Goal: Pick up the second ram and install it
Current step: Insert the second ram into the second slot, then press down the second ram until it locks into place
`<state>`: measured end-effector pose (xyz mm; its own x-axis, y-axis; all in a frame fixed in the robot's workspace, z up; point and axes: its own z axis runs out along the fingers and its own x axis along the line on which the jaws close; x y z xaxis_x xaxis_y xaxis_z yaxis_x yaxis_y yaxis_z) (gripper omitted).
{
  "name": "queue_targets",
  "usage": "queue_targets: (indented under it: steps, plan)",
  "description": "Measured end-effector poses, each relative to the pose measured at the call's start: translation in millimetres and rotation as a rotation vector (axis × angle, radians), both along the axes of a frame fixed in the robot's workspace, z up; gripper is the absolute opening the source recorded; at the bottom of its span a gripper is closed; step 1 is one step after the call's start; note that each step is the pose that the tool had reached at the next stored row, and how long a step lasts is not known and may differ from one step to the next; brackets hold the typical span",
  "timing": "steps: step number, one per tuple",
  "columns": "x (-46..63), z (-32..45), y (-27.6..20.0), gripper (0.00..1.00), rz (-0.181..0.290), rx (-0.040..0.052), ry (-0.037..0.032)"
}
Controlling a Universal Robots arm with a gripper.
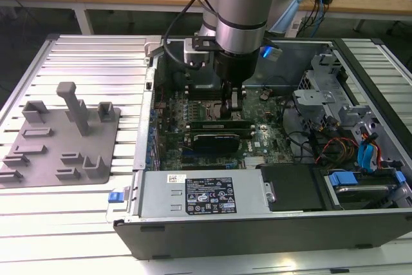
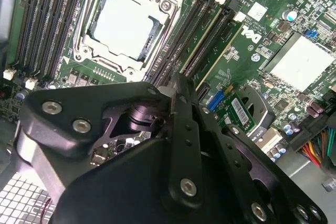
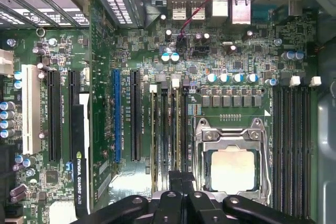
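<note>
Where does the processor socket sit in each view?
Exterior view: the processor socket lies on the board, beside the end effector, on the exterior view's left.
Second wrist view: the socket lies between memory slots.
First wrist view: the socket, again between slots.
Shared landmark: the memory slots.

An open computer case [image 1: 257,223] lies on a bench [image 1: 84,223] of pale ribbed panels, its green motherboard [image 3: 236,51] facing up with a CPU socket [image 3: 231,166] framed by a metal bracket and flanked by dark memory slots [image 3: 291,140]. A black graphics card [image 1: 215,138] sits across the board, and beyond it, toward the exterior view's right, are a drive cage [image 1: 322,88], red and orange wires [image 1: 335,146] and blue plastic tabs [image 1: 367,156]. On the exterior view's left, beside the case, a grey fixture plate [image 1: 58,140] carries several grey blocks and one upright post [image 1: 74,104].
</note>
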<state>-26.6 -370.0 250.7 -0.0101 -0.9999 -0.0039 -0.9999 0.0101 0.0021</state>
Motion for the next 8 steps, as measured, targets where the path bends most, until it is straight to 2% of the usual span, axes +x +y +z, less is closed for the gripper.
queue_targets:
  steps: [8]
  plan:
    - [0.0,1.7,0.0,0.08,0.0,0.0,0.0]
